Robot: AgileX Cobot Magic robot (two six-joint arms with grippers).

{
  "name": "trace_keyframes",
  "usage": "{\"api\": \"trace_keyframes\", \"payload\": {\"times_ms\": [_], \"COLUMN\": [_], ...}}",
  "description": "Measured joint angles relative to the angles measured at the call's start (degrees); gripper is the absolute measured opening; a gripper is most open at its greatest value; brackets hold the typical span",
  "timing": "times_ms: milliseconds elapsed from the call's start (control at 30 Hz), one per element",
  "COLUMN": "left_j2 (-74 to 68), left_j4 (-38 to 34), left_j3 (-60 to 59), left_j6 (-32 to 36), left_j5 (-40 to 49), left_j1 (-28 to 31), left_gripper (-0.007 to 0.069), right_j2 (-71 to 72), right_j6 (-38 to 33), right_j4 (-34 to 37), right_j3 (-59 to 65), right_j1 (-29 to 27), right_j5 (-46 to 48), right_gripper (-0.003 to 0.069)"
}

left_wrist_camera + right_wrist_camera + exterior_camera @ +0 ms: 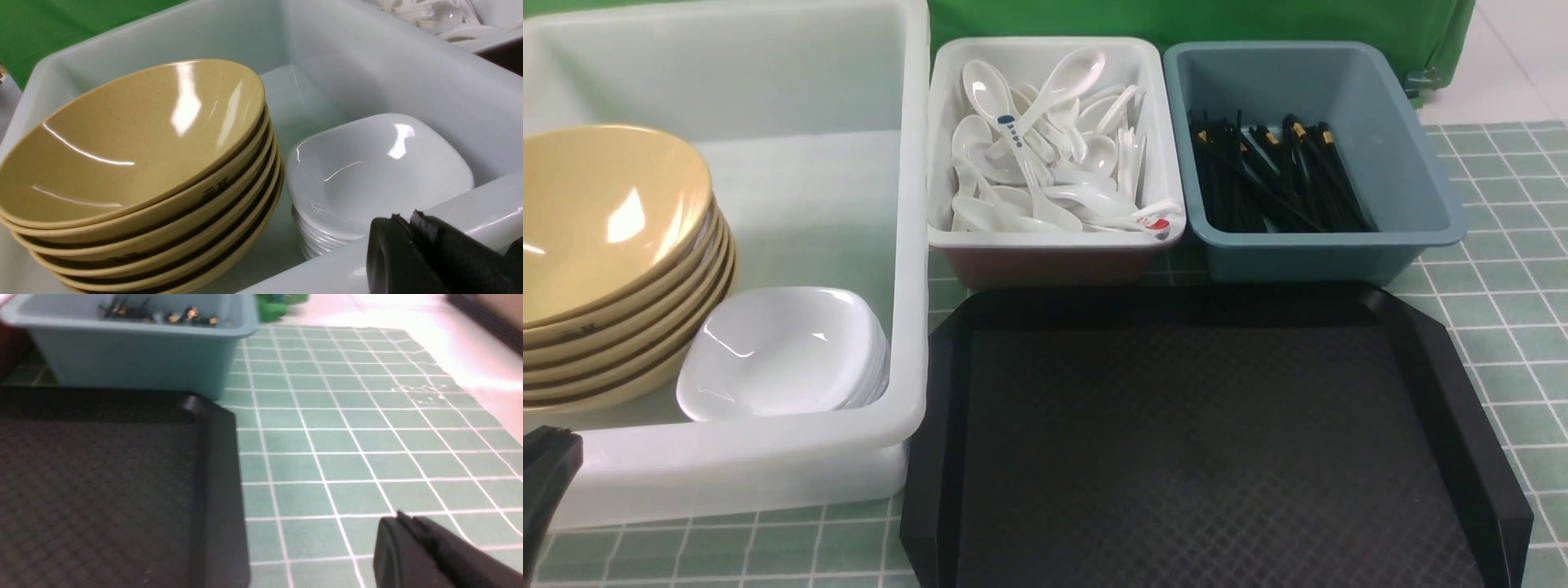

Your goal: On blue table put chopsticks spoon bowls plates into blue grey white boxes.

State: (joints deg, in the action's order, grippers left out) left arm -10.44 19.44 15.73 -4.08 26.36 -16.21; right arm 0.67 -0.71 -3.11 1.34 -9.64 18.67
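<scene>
A stack of tan bowls (605, 261) and a stack of small white square dishes (780, 351) sit in the big white box (907, 245). White spoons (1045, 155) fill the middle white box (1054, 238). Black chopsticks (1274, 175) lie in the blue-grey box (1413, 163). My left gripper (404, 220) is shut and empty, just outside the white box's near wall, close to the white dishes (380, 171) and bowls (135, 163). My right gripper (402, 518) is shut and empty above the tiled cloth, right of the black tray (102, 486).
A black tray (1209, 441) with nothing on it lies in front of the two small boxes. Green tiled cloth (1503, 286) covers the table to the right. A green backdrop (1176, 20) stands behind the boxes. The blue-grey box also shows in the right wrist view (135, 355).
</scene>
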Motion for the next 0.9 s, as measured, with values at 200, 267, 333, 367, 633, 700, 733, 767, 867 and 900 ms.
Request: {"api": "trace_keyframes", "payload": {"times_ms": [200,267,333,367,633,700,733,767,867,900], "left_j2": [0.00,0.00,0.00,0.00,0.00,0.00,0.00,0.07,2.71,3.37], "left_j4": [0.00,0.00,0.00,0.00,0.00,0.00,0.00,0.00,-1.60,-1.83], "left_j3": [0.00,0.00,0.00,0.00,0.00,0.00,0.00,-0.09,-1.99,-2.14], "left_j6": [0.00,0.00,0.00,0.00,0.00,0.00,0.00,0.00,0.00,0.09], "left_j5": [0.11,0.11,0.11,0.11,0.11,0.11,0.11,0.11,-0.82,-0.69], "left_j1": [0.00,0.00,0.00,0.00,0.00,0.00,0.00,0.00,1.33,1.58], "left_gripper": [0.0004,0.0004,0.0004,0.0004,0.0004,0.0004,0.0004,0.0004,0.0004,0.0004], "right_j2": [0.00,0.00,0.00,0.00,0.00,0.00,0.00,0.00,0.00,0.00], "right_j6": [0.71,0.71,0.71,0.71,0.71,0.71,0.71,0.71,0.71,0.71], "right_j4": [0.00,0.00,0.00,0.00,0.00,0.00,0.00,0.00,0.00,0.00], "right_j3": [0.00,0.00,0.00,0.00,0.00,0.00,0.00,0.00,0.00,0.00], "right_j1": [-0.57,-0.57,-0.57,-0.57,-0.57,-0.57,-0.57,-0.57,-0.57,-0.57], "right_j5": [0.00,0.00,0.00,0.00,0.00,0.00,0.00,0.00,0.00,0.00], "right_gripper": [0.0048,0.0048,0.0049,0.0050,0.0058,0.0060,0.0061,0.0062,0.0066,0.0066]}}
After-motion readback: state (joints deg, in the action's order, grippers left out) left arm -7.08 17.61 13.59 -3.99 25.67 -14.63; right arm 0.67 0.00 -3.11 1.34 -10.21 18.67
